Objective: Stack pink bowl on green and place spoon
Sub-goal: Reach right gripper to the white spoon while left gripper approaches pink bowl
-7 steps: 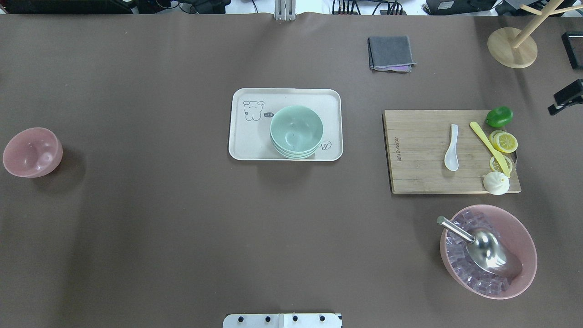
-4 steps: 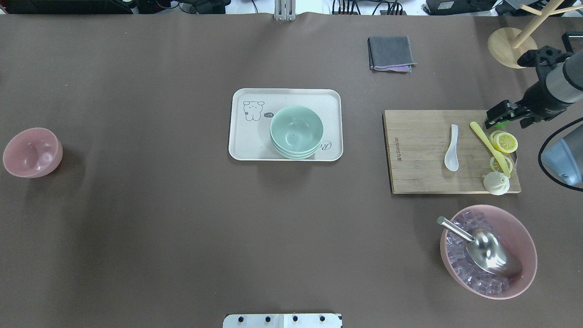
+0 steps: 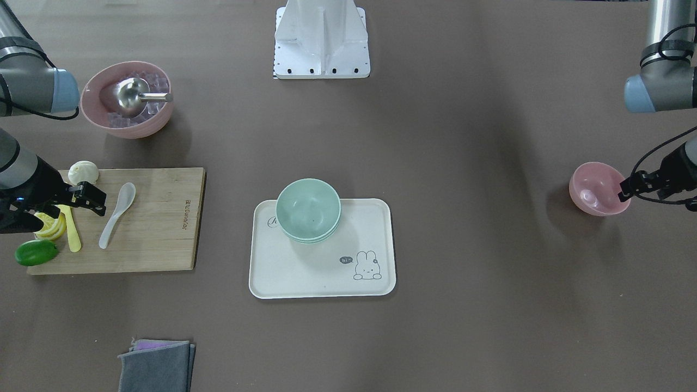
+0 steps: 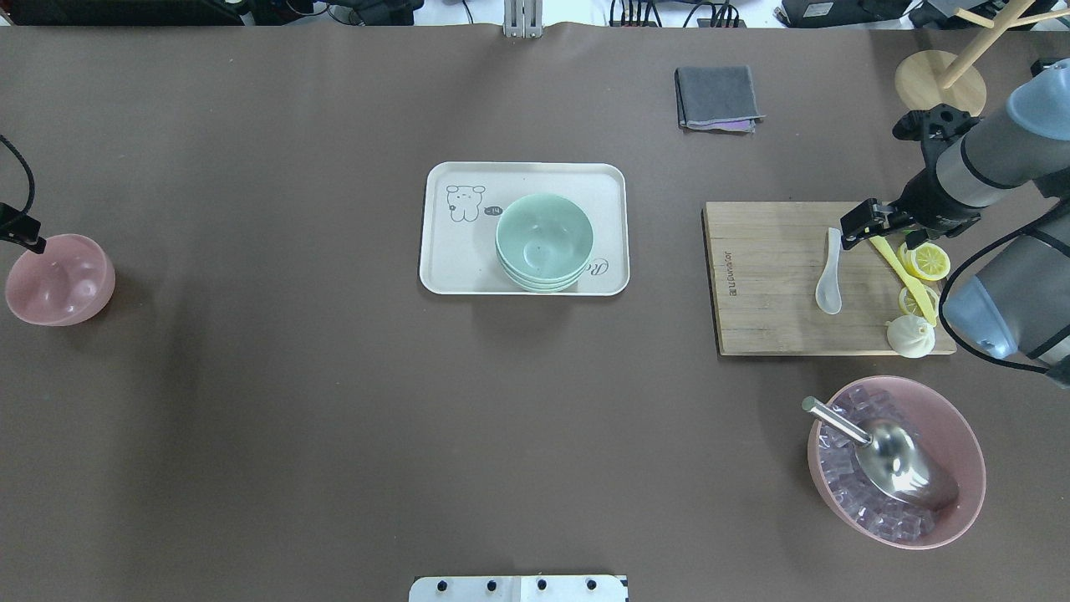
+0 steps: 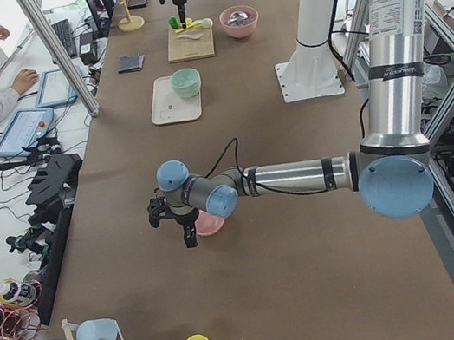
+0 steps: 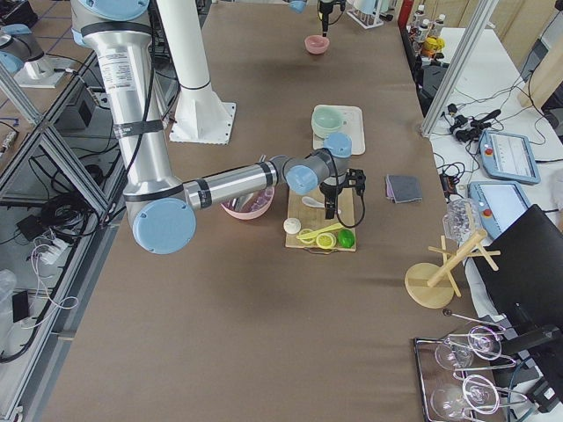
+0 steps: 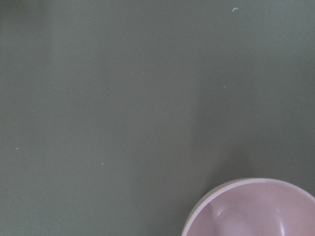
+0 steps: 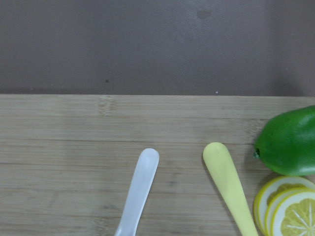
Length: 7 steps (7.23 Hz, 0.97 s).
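Overhead exterior: left gripper [image 4: 32, 241] hangs by the far rim of the pink bowl [image 4: 58, 283], left on the desk [image 4: 251, 418]; right gripper [image 4: 854, 226] is just beside the spoon [image 4: 829, 272], right. Both are empty, spread wide. A thin rim pinch may tip the bowl.

Tray [image 3: 305, 275]: speech bubble [image 3: 345, 260] beside the printed rabbit [image 3: 368, 267] reads "hi"; cursive word [image 4: 598, 267] mostly hidden by green bowls [image 3: 308, 207]. Cutting board [image 3: 155, 234]: brand mark [image 3: 188, 212], too small to read.
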### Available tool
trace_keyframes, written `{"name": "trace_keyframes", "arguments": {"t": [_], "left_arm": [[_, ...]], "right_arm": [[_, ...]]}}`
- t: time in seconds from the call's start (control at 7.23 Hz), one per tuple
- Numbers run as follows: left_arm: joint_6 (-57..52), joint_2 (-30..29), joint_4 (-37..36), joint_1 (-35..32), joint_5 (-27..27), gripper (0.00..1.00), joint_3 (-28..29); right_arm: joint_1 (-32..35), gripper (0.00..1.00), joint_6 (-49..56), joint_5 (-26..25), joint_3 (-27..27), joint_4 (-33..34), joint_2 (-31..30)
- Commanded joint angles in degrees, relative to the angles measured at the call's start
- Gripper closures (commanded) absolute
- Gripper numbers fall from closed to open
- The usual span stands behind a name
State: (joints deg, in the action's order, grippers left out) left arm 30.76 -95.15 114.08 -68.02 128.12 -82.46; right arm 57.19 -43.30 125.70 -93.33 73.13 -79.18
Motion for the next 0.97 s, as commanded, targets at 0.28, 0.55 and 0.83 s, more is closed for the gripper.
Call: {"name": "trace_keyframes", "arguments": {"t": [0.28, 0.55, 0.83], "left_arm": [[0.0, 1.3, 2.4, 1.2, 2.9, 0.76, 0.5], [0.7, 1.6, 2.2, 1.5, 2.8, 1.00, 0.0], [0.1, 1.0, 2.0, 1.5, 2.9, 1.00, -3.4]], "right_arm": [[-0.5, 0.00, -1.7, -0.1, 0.0, 0.0, 0.8], [-0.5, 0.00, -1.7, -0.1, 0.0, 0.0, 1.0], [-0.5, 0.00, -1.8, -0.3, 0.2, 0.0, 2.2]]}}
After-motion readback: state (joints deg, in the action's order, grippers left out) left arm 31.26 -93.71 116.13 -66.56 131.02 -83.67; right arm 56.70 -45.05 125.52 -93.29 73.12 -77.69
